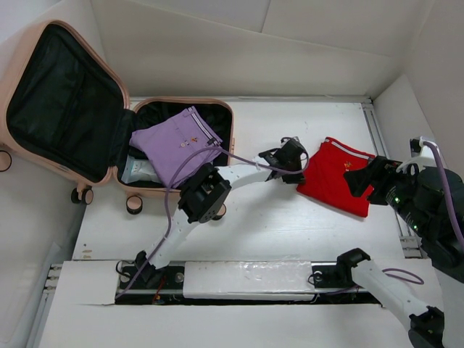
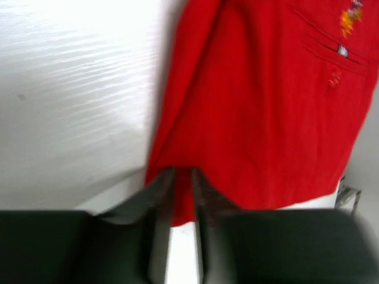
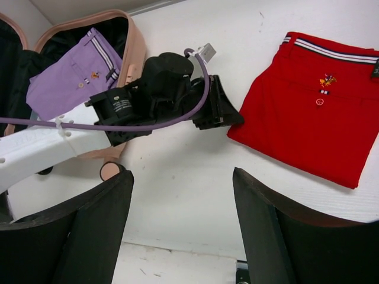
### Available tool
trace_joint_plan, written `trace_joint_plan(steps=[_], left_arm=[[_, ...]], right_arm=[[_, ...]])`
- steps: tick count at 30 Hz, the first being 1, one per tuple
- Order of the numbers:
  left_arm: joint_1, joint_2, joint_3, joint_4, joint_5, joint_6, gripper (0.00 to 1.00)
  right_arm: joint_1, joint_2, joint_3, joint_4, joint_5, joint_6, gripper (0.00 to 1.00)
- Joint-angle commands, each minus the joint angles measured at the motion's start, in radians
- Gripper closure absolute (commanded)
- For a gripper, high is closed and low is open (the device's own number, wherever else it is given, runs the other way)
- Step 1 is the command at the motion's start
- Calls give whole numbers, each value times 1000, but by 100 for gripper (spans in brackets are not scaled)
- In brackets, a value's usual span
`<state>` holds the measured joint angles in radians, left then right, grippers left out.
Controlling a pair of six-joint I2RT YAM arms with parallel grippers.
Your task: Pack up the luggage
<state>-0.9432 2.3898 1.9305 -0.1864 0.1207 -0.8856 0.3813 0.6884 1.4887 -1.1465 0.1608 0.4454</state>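
The peach-pink luggage (image 1: 110,172) lies open at the back left, its lid leaning on the wall; it also shows in the right wrist view (image 3: 137,53). Folded purple shorts (image 1: 177,141) lie in its lower half, also seen from the right wrist (image 3: 68,80). Folded red shorts (image 1: 337,177) lie on the table to the right. My left gripper (image 1: 296,172) is at their left edge, its jaws closed on the red cloth (image 2: 266,100) in the left wrist view (image 2: 182,173). My right gripper (image 1: 360,181) hovers over the shorts' right side, wide open and empty (image 3: 183,195).
A pale folded item (image 1: 138,172) lies under the purple shorts in the luggage. A caster wheel (image 1: 135,204) sticks out at the luggage's front. White walls close in the back and the right. A metal rail (image 1: 384,145) runs along the table's right edge.
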Motion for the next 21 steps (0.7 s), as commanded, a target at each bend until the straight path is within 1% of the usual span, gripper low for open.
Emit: trace_joint_plan(steps=[1, 2, 5, 8, 9, 12, 15, 16, 17, 18, 19, 20, 21], left_arm=[[6, -11, -50, -94, -3, 57, 94], [6, -11, -50, -107, -3, 69, 100], [17, -33, -22, -156, -75, 95, 100], [55, -72, -62, -156, -118, 108, 100], [88, -96, -94, -156, -118, 118, 100], [159, -135, -126, -176, -130, 119, 100], [179, -196, -182, -165, -141, 151, 100], [179, -239, -195, -153, -118, 168, 93], [167, -256, -224, -144, -90, 181, 79], [155, -265, -225, -143, -35, 195, 64], [123, -265, -225, -143, -9, 204, 51], [103, -265, -225, -156, 13, 205, 35], [83, -248, -208, -168, 26, 217, 32]], right_arm=[[2, -4, 2, -2, -4, 10, 26], [2, -4, 2, 7, -4, 10, 26], [2, -4, -7, 18, -14, 10, 26], [2, -4, -7, 18, -24, 10, 26], [2, -4, -16, 27, -24, 10, 26], [2, -4, -25, 27, -44, 10, 26], [2, -13, -34, 36, -53, 10, 26], [2, -13, -34, 36, -63, 10, 26], [2, -13, -45, 36, -63, 1, 26], [2, -13, -45, 36, -63, 1, 26], [2, -13, -56, 36, -63, 1, 26], [2, -13, -56, 45, -63, 1, 26], [2, -13, -56, 45, -63, 1, 26]])
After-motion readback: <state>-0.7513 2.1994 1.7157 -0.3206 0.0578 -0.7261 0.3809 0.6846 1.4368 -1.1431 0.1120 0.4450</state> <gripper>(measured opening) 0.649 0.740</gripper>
